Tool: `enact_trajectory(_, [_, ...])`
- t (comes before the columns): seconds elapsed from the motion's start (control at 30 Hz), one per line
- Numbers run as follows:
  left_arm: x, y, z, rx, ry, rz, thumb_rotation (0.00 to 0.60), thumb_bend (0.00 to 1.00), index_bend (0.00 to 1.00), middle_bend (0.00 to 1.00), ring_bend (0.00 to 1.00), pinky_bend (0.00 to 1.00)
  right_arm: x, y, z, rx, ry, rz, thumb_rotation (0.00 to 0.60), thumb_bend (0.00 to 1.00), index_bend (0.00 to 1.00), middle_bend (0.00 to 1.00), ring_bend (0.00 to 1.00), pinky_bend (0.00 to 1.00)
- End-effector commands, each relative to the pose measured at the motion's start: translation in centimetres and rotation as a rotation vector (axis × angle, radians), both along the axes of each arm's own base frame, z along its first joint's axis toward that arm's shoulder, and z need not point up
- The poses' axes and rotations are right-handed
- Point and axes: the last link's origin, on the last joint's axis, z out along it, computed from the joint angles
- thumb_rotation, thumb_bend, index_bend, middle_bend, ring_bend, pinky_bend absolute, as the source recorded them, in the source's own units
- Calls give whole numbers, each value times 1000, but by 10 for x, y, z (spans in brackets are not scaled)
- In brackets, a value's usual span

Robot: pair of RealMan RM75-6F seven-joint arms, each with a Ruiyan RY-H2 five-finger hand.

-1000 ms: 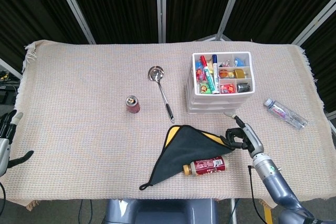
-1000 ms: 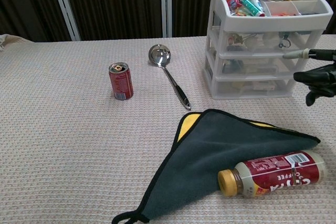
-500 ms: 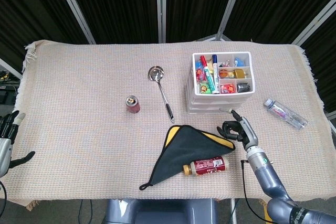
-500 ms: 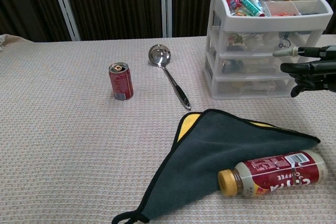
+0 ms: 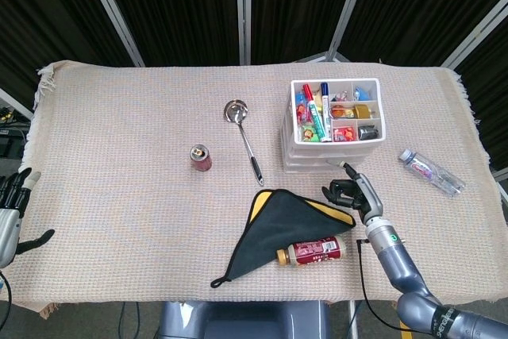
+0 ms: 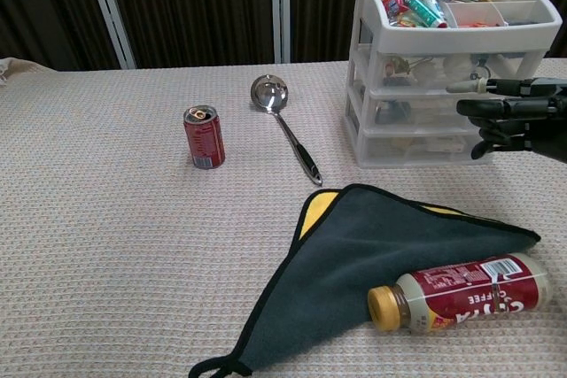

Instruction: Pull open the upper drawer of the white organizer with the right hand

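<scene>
The white organizer (image 5: 334, 152) (image 6: 372, 68) stands at the back right, with markers and small items in its top tray. Its upper drawer (image 6: 434, 68) sits flush with the frame. My right hand (image 5: 350, 190) (image 6: 512, 115) hovers just in front of the organizer at drawer height, holding nothing. Its fingers (image 6: 478, 107) stretch toward the drawer fronts, and one pale fingertip (image 6: 462, 88) lies at the lower edge of the upper drawer. Whether it touches I cannot tell. My left hand (image 5: 11, 210) hangs at the table's left edge, fingers spread and empty.
A dark cloth with a yellow underside (image 5: 278, 228) (image 6: 372, 254) lies just in front of my right hand, a coffee bottle (image 5: 312, 252) (image 6: 461, 294) on its near edge. A ladle (image 5: 243, 137), a red can (image 5: 200, 158) and a clear water bottle (image 5: 431, 171) lie around the organizer.
My right hand has moved left and toward the organizer, from beside its right front corner to in front of the drawers. The left hand has barely shifted.
</scene>
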Motion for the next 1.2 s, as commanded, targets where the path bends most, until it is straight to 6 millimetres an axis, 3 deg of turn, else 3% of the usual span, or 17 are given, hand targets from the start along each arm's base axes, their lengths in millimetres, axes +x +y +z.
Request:
enact_trajectory(0.03, [0, 0, 0, -1, 0, 1, 600, 84, 0, 0, 0, 0, 2, -1, -1, -2, -3, 6, 600, 278, 210, 778, 804, 561])
enact_trajectory(0.3, [-1, 1, 1, 2, -5, 3, 600, 84, 0, 0, 0, 0, 3, -2, -6, 5, -15, 0, 600, 279, 176, 777, 804, 561])
enact_trajectory(1.2, [1, 1, 1, -10, -17, -2, 600, 85, 0, 0, 0, 0, 15, -10, -22, -25, -69, 1, 600, 285, 206, 778, 804, 556])
